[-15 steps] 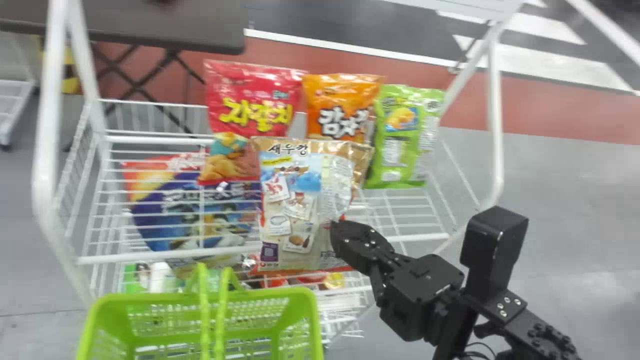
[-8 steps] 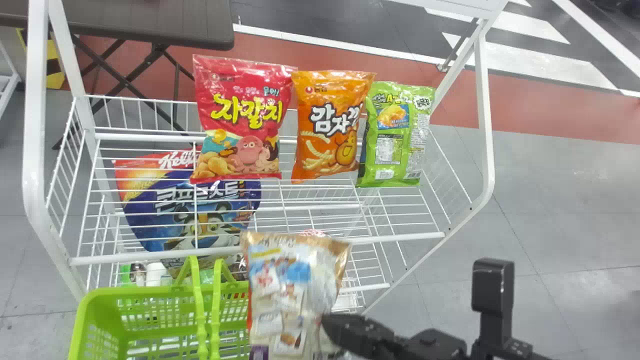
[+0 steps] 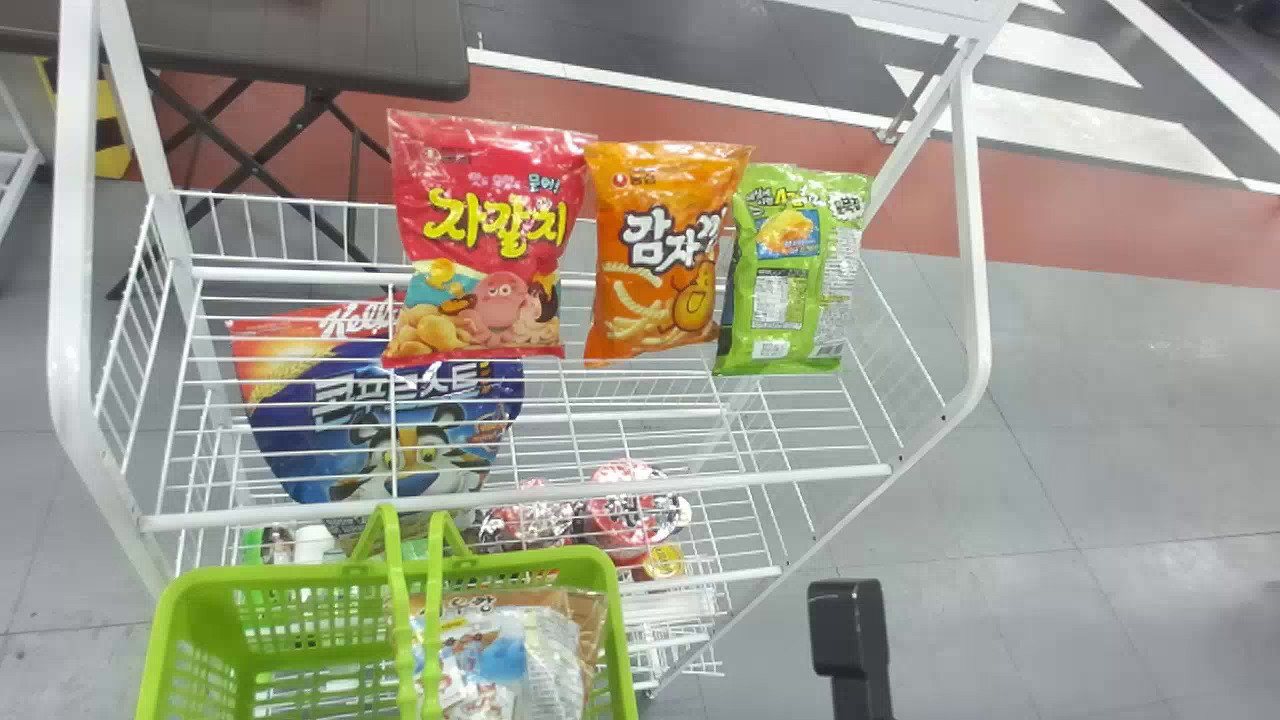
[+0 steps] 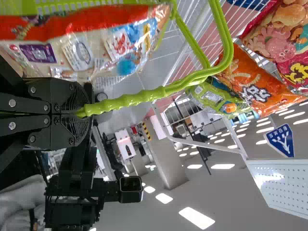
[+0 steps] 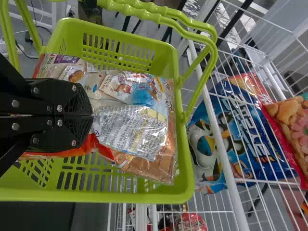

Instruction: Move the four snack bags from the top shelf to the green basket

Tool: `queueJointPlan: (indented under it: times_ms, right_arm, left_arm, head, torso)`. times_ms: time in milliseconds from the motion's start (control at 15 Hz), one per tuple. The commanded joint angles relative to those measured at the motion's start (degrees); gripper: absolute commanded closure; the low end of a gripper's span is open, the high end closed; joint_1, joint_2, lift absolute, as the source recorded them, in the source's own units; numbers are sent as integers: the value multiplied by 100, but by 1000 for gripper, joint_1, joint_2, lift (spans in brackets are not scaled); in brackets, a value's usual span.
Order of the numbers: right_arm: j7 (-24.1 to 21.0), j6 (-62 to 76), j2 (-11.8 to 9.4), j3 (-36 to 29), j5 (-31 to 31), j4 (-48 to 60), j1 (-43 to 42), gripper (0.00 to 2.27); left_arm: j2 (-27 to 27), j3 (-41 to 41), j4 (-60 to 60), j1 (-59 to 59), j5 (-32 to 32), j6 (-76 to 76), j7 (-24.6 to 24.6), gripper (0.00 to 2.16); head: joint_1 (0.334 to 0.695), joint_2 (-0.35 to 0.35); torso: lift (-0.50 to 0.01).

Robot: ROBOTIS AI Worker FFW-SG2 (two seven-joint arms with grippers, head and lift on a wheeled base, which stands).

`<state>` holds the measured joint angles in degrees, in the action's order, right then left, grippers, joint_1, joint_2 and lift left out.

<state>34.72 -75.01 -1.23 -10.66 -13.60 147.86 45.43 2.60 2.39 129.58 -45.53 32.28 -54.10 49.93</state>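
While clamping the handle [image 4: 154,93] of the green basket [image 3: 520,563] with the left gripper [image 4: 79,113], pinches the tan bag [image 3: 510,660] inside, near left, with the right gripper [image 5: 91,115]. Has red bag [image 3: 490,240], orange bag [image 3: 650,250], green bag [image 3: 790,270] left to right on the top shelf [image 3: 520,500].

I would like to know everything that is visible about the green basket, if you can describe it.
The green basket looks like plastic, with a thick rim, slotted walls and two looped handles with wavy grips, raised above its open top. The left gripper is shut on the grips. The basket stands open side up before the white wire rack. Inside lies a brown, white and blue snack bag, its edge in the right gripper.
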Motion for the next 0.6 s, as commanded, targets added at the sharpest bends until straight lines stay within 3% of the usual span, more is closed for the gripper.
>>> queueJointPlan:
  times_ms: [0, 267, 533]
  right_arm:
    - [0, 192, 9, 82, 15, -73, -70, -1]
    - [-9, 895, 35, 73, -11, -126, -131, 56]
    - [-1020, 3637, 44, 644, 332, -785, -606, 73]
  left_arm:
    - [30, -2, -3, 0, 16, 0, 8, 1160]
    - [57, 16, 15, -17, 33, 0, 17, 1163]
    - [74, -54, 41, -26, 24, -18, 8, 1160]
  head:
    - [695, -350]
    - [695, -350]
    - [695, -345]
  torso:
    - [0]
    - [0]
    - [0]
